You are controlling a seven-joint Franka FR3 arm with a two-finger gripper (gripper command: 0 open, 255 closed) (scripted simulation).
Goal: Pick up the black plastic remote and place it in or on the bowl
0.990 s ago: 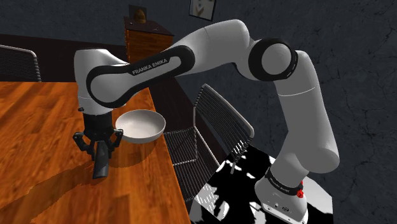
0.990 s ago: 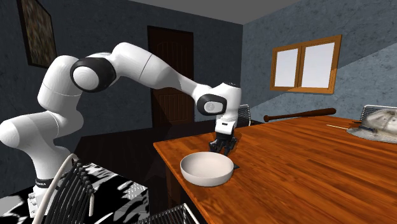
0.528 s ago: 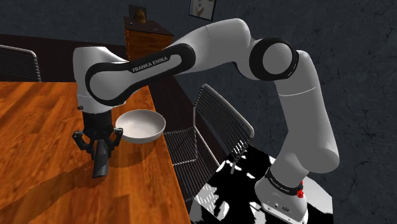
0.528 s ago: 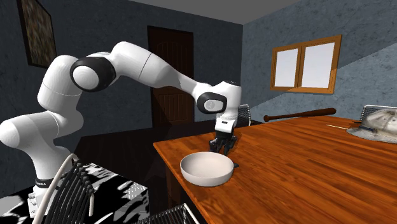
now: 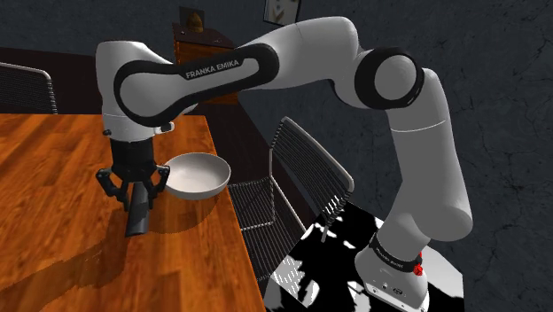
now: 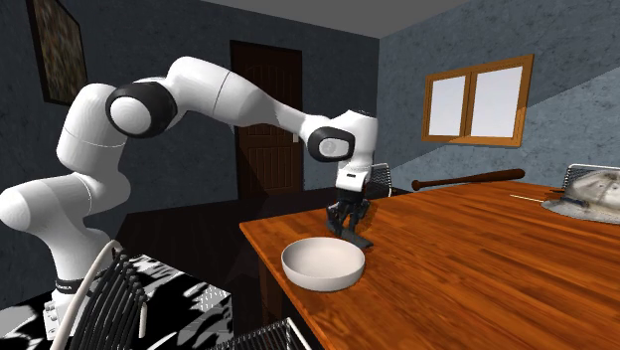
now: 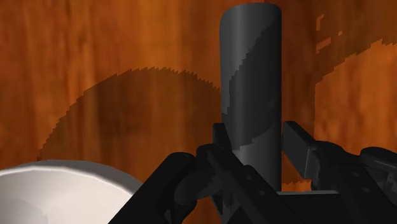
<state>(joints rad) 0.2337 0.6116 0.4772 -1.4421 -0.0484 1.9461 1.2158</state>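
Note:
My black gripper (image 5: 133, 190) is shut on the upper end of the dark grey remote (image 5: 139, 215). The remote hangs tilted below the fingers, its lower end a little above the wooden table (image 5: 53, 213). The white bowl (image 5: 197, 175) stands on the table just to the shoulder view's right of the gripper, near the table edge. In the second exterior view the gripper (image 6: 350, 213) and remote (image 6: 357, 235) hang behind the bowl (image 6: 323, 263). In the wrist view the remote (image 7: 251, 83) sticks out from between the fingers (image 7: 220, 143), with the bowl's rim (image 7: 57, 191) to one side.
Wire chairs stand by the table edge (image 5: 306, 168) and at the far side (image 5: 27, 89). A baseball bat (image 6: 467, 180) and a pale object (image 6: 594, 189) lie far across the table (image 6: 477, 288). A wooden cabinet (image 5: 199, 49) stands behind.
The arm has risen and carried the remote up off the table, slightly to the shoulder view's left. The fingers have stayed shut on it. The bowl has not moved.

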